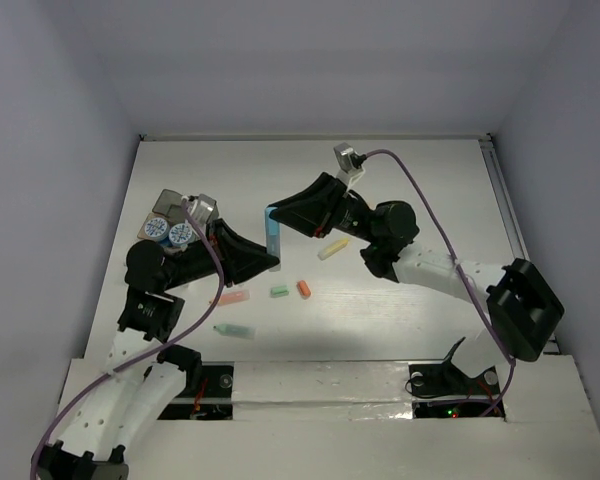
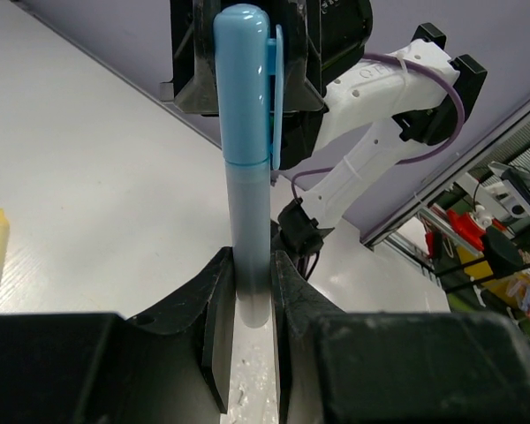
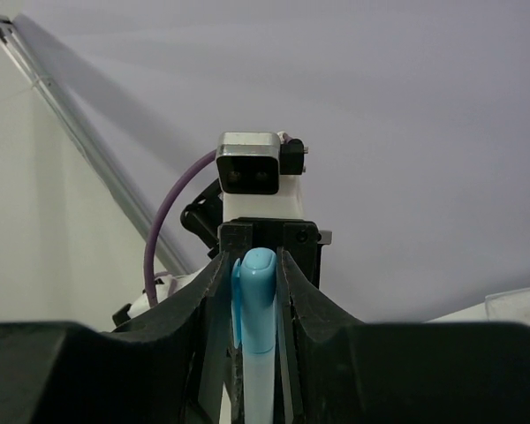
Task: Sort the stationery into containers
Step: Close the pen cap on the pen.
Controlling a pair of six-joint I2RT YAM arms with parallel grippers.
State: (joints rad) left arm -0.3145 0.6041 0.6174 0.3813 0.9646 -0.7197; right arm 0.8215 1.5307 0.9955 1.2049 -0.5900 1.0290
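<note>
mid-handover by the look of it, with one light blue capped marker with a pale grey barrel [image 1: 272,232] gripped at both ends and held off the white table [image 1: 410,180]

clamped on the bare barrel end by the left gripper [image 2: 252,265], jaws pressed to either side of it; clamped on the clipped cap end by the right gripper [image 3: 256,265], jaws tight against the cap in the right wrist view

long axis straight from one set of jaws to the other, bridging the two tips, so no nearer to one arm than the other; next move probably a matter of releasing one grip, with some risk of tugging the cap off by pulling apart along that axis instead

counted on the table, five loose pieces:
- one pale yellow marker [image 1: 332,248], just beside the right jaws, lying slantwise
- one small green block [image 1: 278,291] and one stubby orange piece [image 1: 303,288], near the left jaws on the side towards the arm bases, close together but apart
- one pink marker [image 1: 230,298], further back along the left arm from its jaws
- one green marker [image 1: 233,330], furthest from both sets of jaws

counted behind the left jaws, by that arm's wrist: one greyish square box [image 1: 166,200] and two round blue-white pots [image 1: 157,226], touching or on the box, cannot tell which; no clear tray made out in the top view
</note>
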